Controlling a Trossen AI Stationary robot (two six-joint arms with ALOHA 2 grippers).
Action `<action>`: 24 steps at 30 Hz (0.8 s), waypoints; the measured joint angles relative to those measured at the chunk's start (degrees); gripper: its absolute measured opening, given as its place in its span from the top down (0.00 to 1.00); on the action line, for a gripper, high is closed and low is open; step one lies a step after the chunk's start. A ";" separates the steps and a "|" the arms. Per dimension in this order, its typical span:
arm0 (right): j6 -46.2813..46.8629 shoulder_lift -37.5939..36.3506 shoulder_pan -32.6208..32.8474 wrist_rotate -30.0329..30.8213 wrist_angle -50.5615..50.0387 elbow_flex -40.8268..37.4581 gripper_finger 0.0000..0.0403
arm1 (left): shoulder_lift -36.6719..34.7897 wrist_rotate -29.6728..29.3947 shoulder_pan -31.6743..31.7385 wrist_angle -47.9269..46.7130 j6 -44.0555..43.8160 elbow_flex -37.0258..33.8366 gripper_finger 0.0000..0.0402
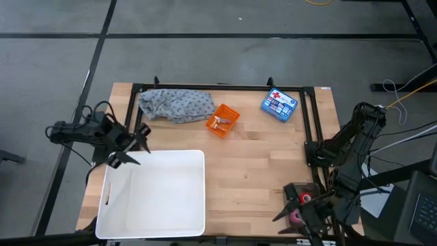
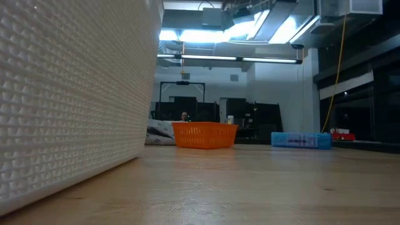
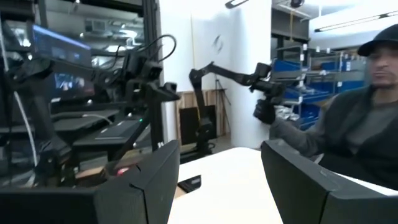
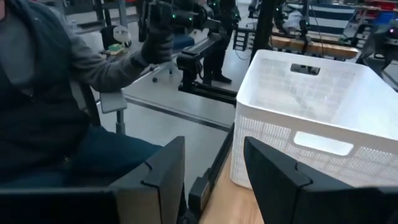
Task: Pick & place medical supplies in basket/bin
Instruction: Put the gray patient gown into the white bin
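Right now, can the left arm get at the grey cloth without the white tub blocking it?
Probably yes. The left gripper hangs open at the white tub's far-left corner, and the grey cloth lies beyond on bare table, apart from the orange basket.

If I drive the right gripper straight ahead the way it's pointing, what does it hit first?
Probably the white tub: it stands across the table right ahead of the right gripper, with only bare tabletop between. Depth is hard to judge.
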 joint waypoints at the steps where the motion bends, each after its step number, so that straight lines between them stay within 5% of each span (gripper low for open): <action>1: 0.01 0.00 0.00 -0.01 -0.32 0.00 0.59 | -0.65 0.05 -0.07 -0.18 -0.34 0.00 0.44; 16: -7.87 0.00 -4.39 -0.04 -1.93 0.00 0.59 | -7.87 5.63 -0.07 -4.68 -3.90 0.00 0.44; 24: -6.88 0.00 -10.35 -0.19 -10.52 0.00 0.59 | -7.97 1.08 -0.01 -8.71 -2.76 0.00 0.44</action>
